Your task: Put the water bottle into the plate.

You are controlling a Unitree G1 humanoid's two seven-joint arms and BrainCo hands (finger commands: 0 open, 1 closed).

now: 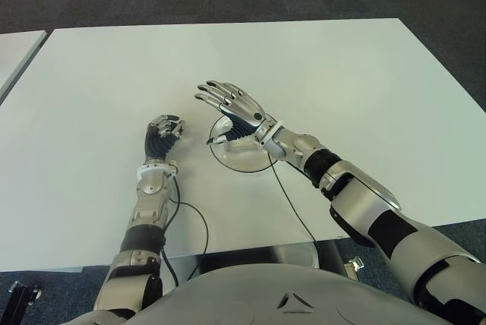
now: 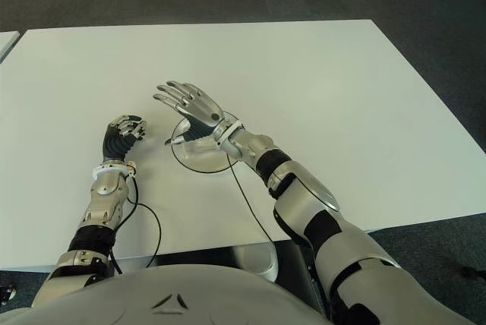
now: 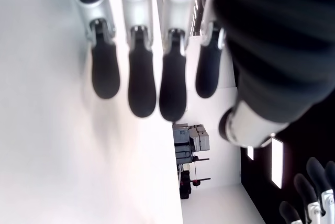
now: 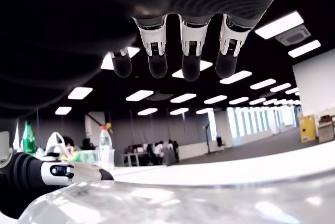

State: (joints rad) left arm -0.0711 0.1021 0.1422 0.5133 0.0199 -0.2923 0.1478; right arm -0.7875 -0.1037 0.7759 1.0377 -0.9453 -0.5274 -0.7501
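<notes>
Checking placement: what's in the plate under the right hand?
The right hand, fingers spread and empty, hovers over the clear plate. The plate holds the water bottle; the part under the palm is hidden. Left hand shows beside it, to its left.

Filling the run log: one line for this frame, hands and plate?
right hand: open, above plate, holding nothing | left hand: curled, empty, left of plate | water bottle: in plate

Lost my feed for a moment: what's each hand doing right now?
Left hand: fingers curled, holding nothing, on the white table left of the clear plate.
Right hand: fingers spread open, empty, above the plate.
</notes>
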